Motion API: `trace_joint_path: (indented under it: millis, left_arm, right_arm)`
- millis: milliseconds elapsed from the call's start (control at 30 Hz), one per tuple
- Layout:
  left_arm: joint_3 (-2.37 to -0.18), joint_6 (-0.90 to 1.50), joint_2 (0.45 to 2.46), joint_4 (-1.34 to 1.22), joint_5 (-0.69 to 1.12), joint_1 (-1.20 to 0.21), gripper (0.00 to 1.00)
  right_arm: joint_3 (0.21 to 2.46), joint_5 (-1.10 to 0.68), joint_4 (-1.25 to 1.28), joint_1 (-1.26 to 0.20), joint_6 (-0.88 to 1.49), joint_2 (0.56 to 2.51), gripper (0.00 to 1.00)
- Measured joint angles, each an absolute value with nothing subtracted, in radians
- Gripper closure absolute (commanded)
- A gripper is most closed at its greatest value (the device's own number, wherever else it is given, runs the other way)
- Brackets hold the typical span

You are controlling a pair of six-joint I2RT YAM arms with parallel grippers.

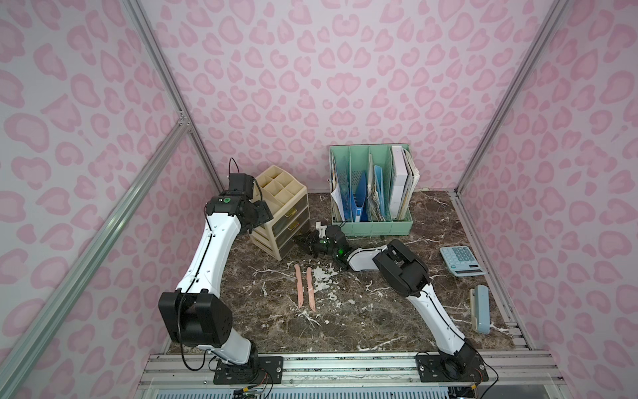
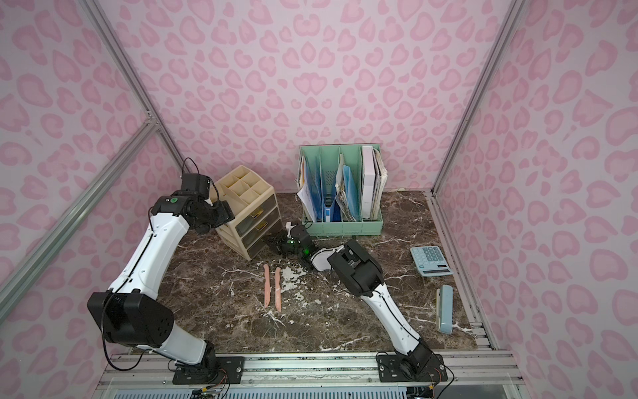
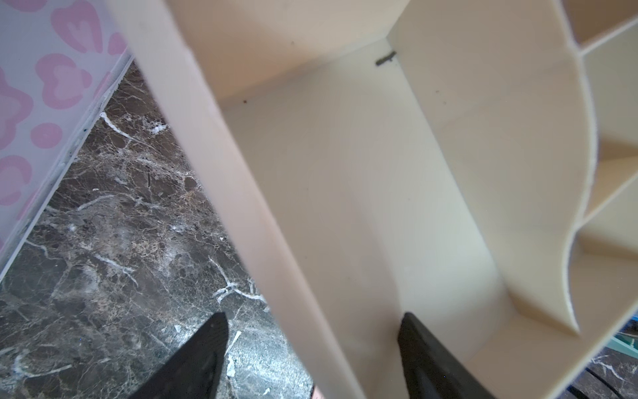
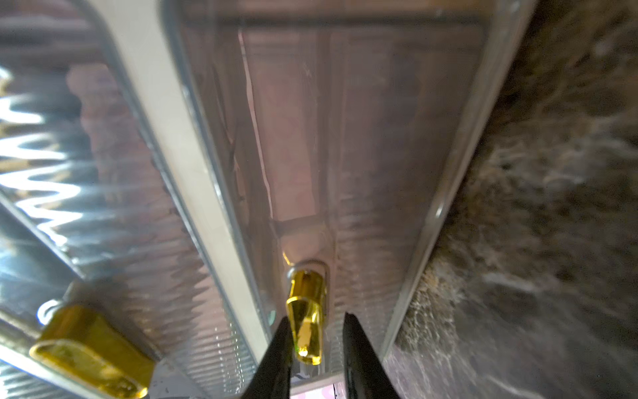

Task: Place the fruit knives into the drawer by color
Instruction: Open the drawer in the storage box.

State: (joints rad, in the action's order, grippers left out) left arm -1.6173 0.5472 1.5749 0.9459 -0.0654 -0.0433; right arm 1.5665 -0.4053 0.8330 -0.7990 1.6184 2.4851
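Note:
Two salmon pink fruit knives (image 1: 299, 286) (image 1: 311, 289) lie side by side on the dark marble table, in both top views (image 2: 266, 286) (image 2: 277, 288). The cream drawer unit (image 1: 281, 207) (image 2: 248, 214) stands at the back left with all three smoky drawers closed. My right gripper (image 1: 300, 241) (image 4: 317, 317) is at the bottom drawer (image 4: 345, 138), its narrowly open jaws on either side of the gold handle (image 4: 305, 311). One finger touches the handle and a small gap shows at the other. My left gripper (image 1: 259, 217) (image 3: 314, 316) is open astride the unit's top side wall (image 3: 262, 214).
A green file rack (image 1: 371, 193) with folders stands at the back. A pale blue calculator (image 1: 461, 260) and a pale blue stapler (image 1: 480, 307) lie at the right edge. The middle drawer's gold handle (image 4: 93, 352) sits beside my right gripper. The pink wall runs close behind the drawer unit.

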Motion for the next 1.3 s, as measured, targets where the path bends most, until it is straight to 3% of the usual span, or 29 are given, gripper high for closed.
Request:
trace_joint_path:
  millis: [133,367,600,1300]
  left_arm:
    - [-1.616,0.547,1.575,0.944,-0.065,-0.043,0.21]
    - [-1.613,0.547,1.575,0.937,-0.062,-0.043,0.21]
    - [-1.613,0.547,1.575,0.936,-0.062,-0.043,0.21]
    - [-1.613,0.548,1.575,0.935,-0.051,-0.043,0.21]
  right_arm:
    - [1.579,-0.405,0.831,-0.799,1.618,2.492,0.74]
    - [1.585,-0.409,0.841,-0.798,1.599,2.497,0.9]
    - [1.55,-0.414,0.839,-0.795,1.592,2.472,1.0]
    - [1.356,-0.394,0.868,-0.788,1.574,2.349,1.0]
